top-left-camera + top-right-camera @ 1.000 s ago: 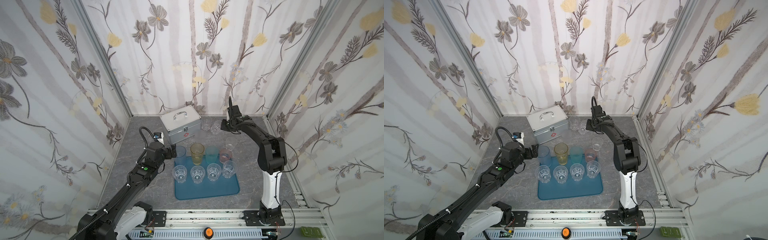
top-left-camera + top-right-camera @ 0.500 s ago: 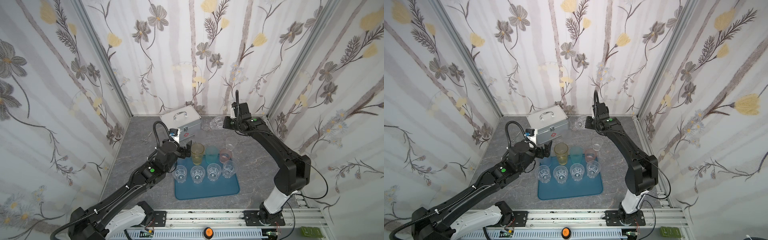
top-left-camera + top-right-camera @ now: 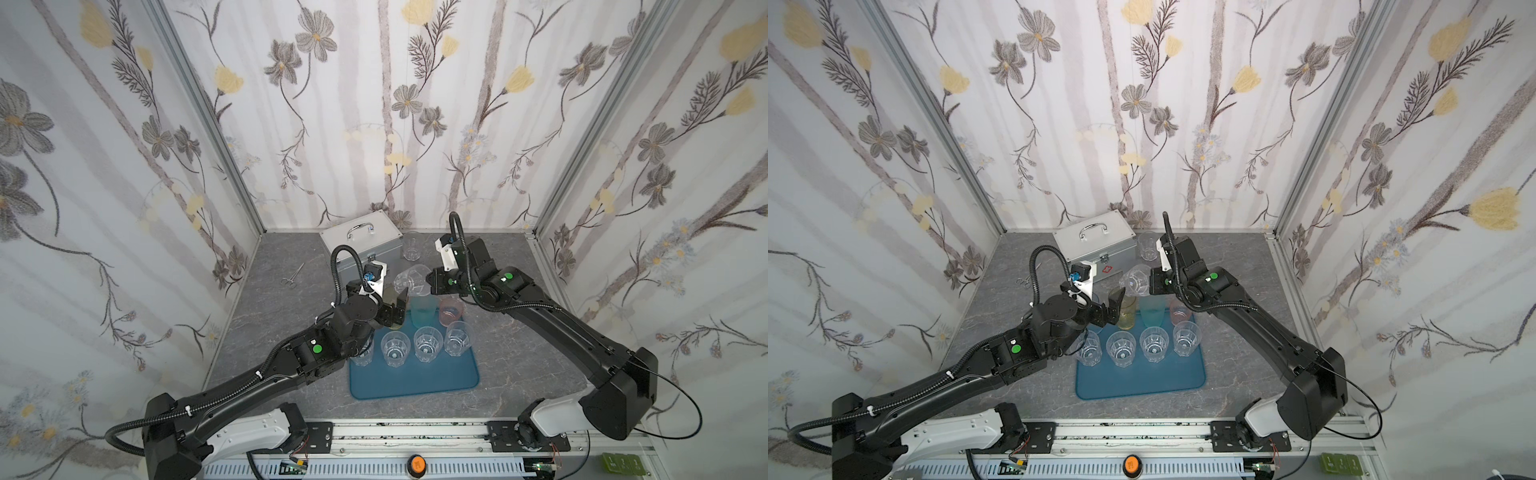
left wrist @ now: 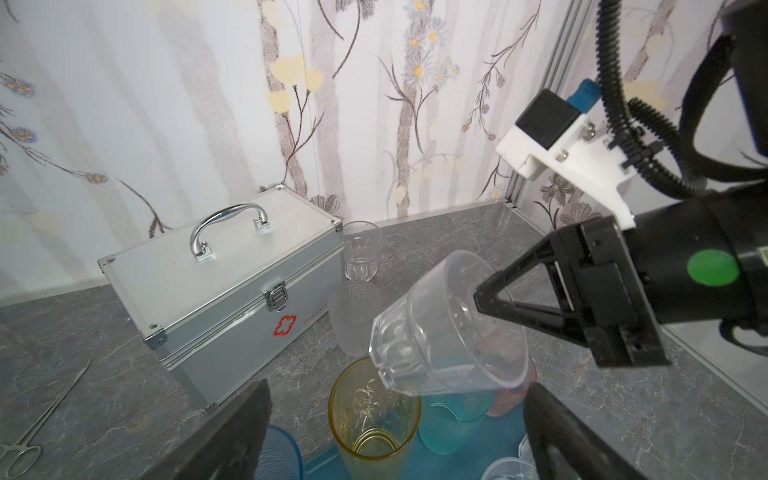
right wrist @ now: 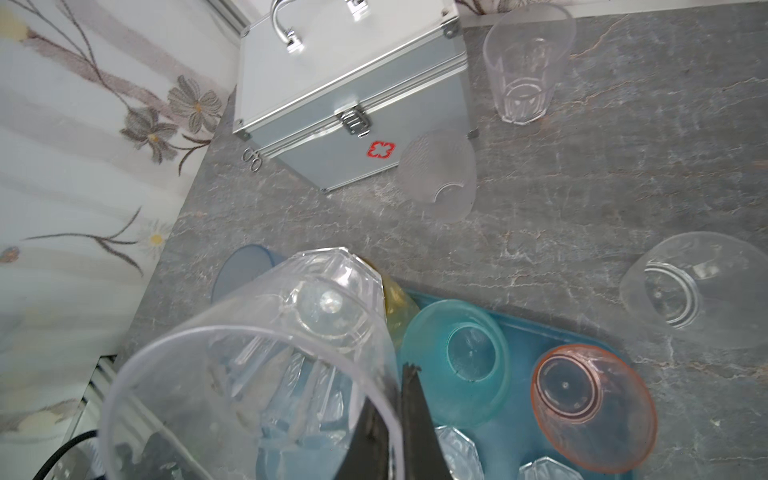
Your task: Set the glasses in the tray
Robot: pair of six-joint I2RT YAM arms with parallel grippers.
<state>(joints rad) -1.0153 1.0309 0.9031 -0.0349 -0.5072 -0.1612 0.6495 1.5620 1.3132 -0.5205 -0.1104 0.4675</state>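
Note:
The teal tray (image 3: pixel 415 382) (image 3: pixel 1142 384) holds a front row of several clear faceted glasses (image 3: pixel 428 345) (image 3: pixel 1154 343). Behind them stand a yellow glass (image 4: pixel 374 415), a teal glass (image 5: pixel 457 361) and a pink glass (image 5: pixel 594 403). A blue glass (image 5: pixel 241 270) stands at the back left corner. My right gripper (image 5: pixel 399 399) (image 3: pixel 428 282) is shut on the rim of a clear faceted glass (image 4: pixel 440 332) (image 5: pixel 266 353), which hangs tilted above the tinted ones. My left gripper (image 4: pixel 395 436) (image 3: pixel 395 309) is open and empty, just above the yellow glass.
A silver case (image 3: pixel 361 245) with a handle stands at the back. On the table behind the tray are a clear glass (image 4: pixel 361 253), a dimpled frosted glass (image 5: pixel 436 174) and another clear glass (image 5: pixel 698 291). Metal forceps (image 3: pixel 291 276) lie at the left.
My right arm has carried the clear glass from the back wall forward and left, over the tray's back row. My left gripper has moved right from the blue glass, staying open.

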